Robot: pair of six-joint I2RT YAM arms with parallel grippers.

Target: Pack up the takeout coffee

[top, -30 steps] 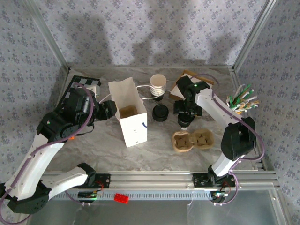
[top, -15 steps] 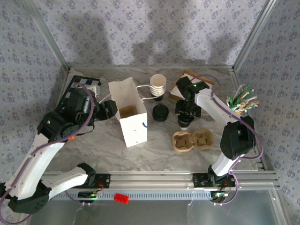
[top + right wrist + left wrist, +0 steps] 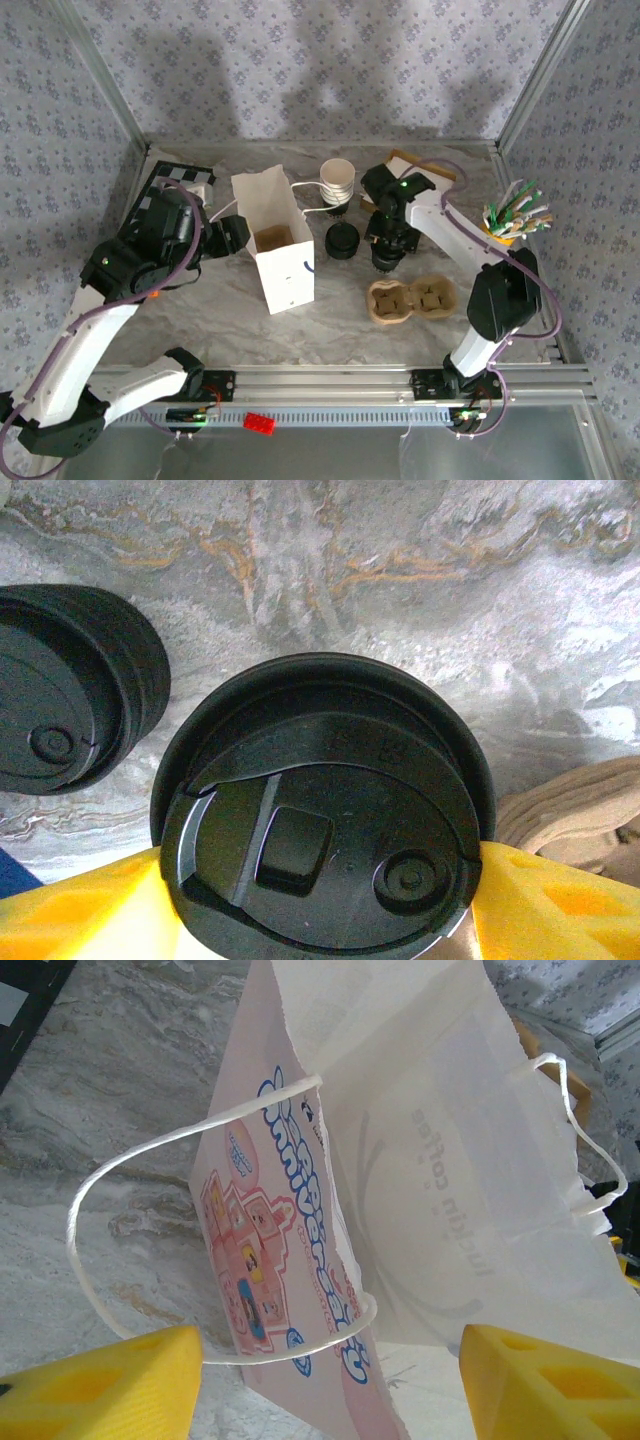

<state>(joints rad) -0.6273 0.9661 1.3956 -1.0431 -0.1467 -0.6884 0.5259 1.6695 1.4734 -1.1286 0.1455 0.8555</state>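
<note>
The marbled surface (image 3: 340,310) filled the middle of the top view. The white paper bag (image 3: 285,275) stood upright on it, left of centre, with its mouth open to the camera. The left gripper (image 3: 232,234) sat against the bag's left side. In the left wrist view, that gripper (image 3: 330,1345) had its yellow fingers (image 3: 110,1380) spread wide at the bottom corners of the frame. The printed edge of the bag (image 3: 430,1140) and one string handle (image 3: 100,1190) lay between them, and neither finger pressed on either.

Right of the bag, lower in the top view, lay the brown two-pocket carrier (image 3: 411,299) with both pockets unfilled. Just above it the right gripper (image 3: 388,245) stood over the lidded cup (image 3: 384,260). In the right wrist view, this gripper (image 3: 315,880) had closed on the cup's black lid (image 3: 320,810), a yellow finger touching each side of the rim. The carrier's edge (image 3: 570,800) showed at the right of that frame.

A second black lid (image 3: 342,241) rested between the bag and the held cup; the right wrist view showed it at left (image 3: 60,700). A stack of pale paper cups (image 3: 337,180) stood above it, near the back of the surface.
</note>
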